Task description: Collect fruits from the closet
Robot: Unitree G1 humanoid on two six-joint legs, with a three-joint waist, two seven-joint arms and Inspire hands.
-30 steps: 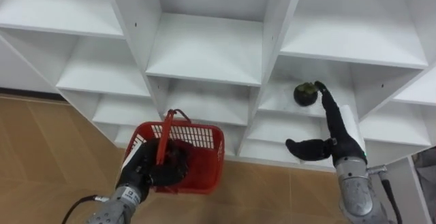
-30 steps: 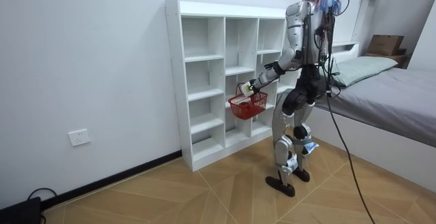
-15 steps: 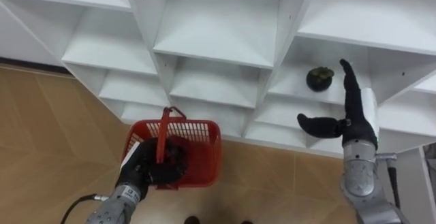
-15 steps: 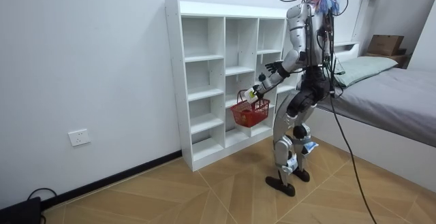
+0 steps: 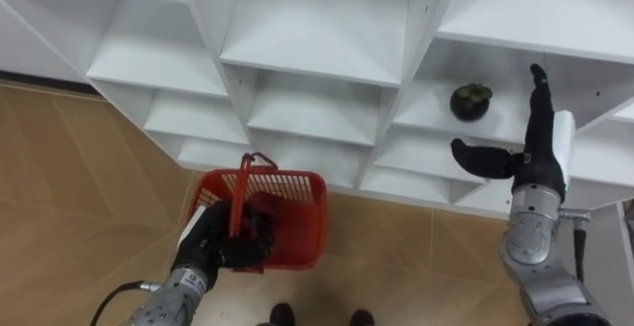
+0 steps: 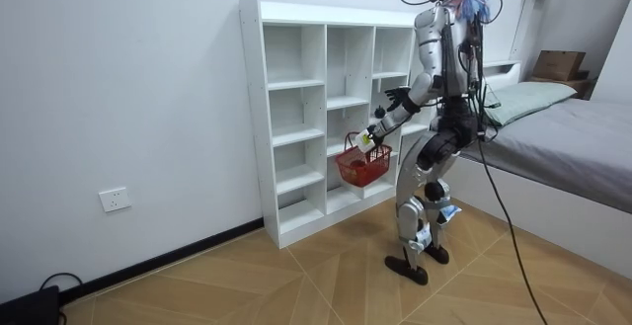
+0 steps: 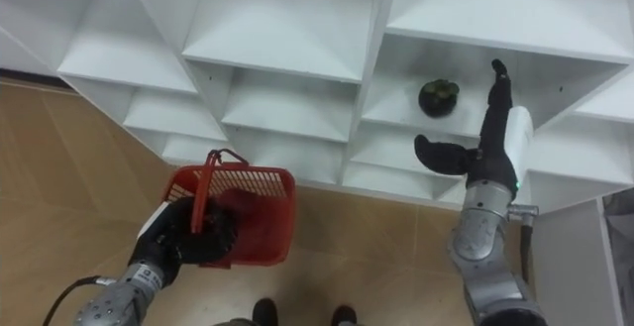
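Your right hand (image 5: pixel 533 156), fingers straight, is just beside the dark fruit (image 5: pixel 471 101) on the shelf (image 5: pixel 421 120); your left hand (image 5: pixel 211 249) grips the red basket (image 5: pixel 299 222).

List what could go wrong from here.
The right robot hand is open beside the dark fruit, not around it; a brush might roll it off the shelf. The red basket, held by the left robot hand, hangs far to the left and lower, so a dropped fruit would likely miss it.

Fruit (image 5: pixel 471 101) sat on shelf (image 5: pixel 424 120) in closet's (image 5: pixel 307 39) right column, just left of right hand (image 5: pixel 536 163). Basket (image 5: pixel 297 212) hung lower left, before closet, in left hand (image 5: pixel 208 252).
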